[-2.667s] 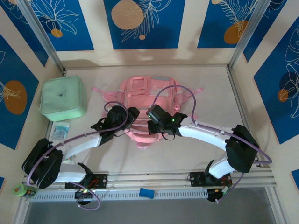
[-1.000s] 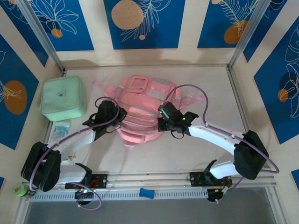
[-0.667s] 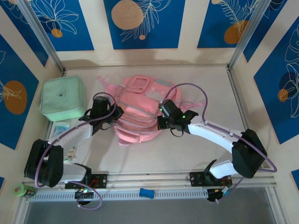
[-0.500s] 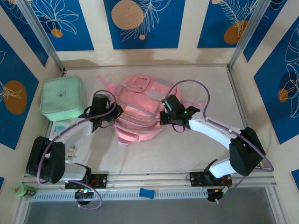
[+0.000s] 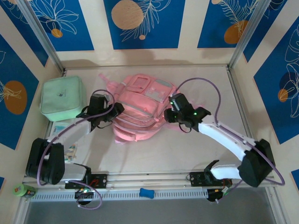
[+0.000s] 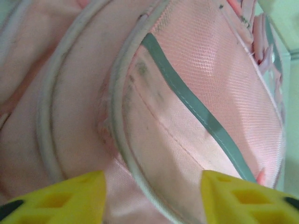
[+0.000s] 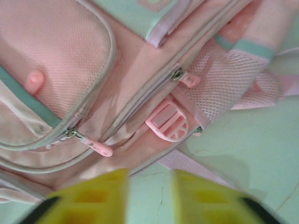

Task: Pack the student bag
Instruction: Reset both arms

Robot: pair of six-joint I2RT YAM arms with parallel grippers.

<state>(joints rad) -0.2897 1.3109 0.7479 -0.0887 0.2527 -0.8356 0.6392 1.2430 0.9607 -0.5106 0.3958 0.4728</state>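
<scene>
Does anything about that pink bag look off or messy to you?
The student bag lies crooked on the table, with its straps splayed loose at the sides. Up close, dark smudges soil the pink front fabric beside the grey stripe. Nothing looks torn or spilled.

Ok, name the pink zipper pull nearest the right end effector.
The lower-left pull, just above the yellow fingers; the other pull sits higher, beside the mesh pocket.

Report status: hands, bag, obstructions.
Left hand open, right hand open, both empty. Student bag lying between them. Mint case left of bag, clear of both.
</scene>
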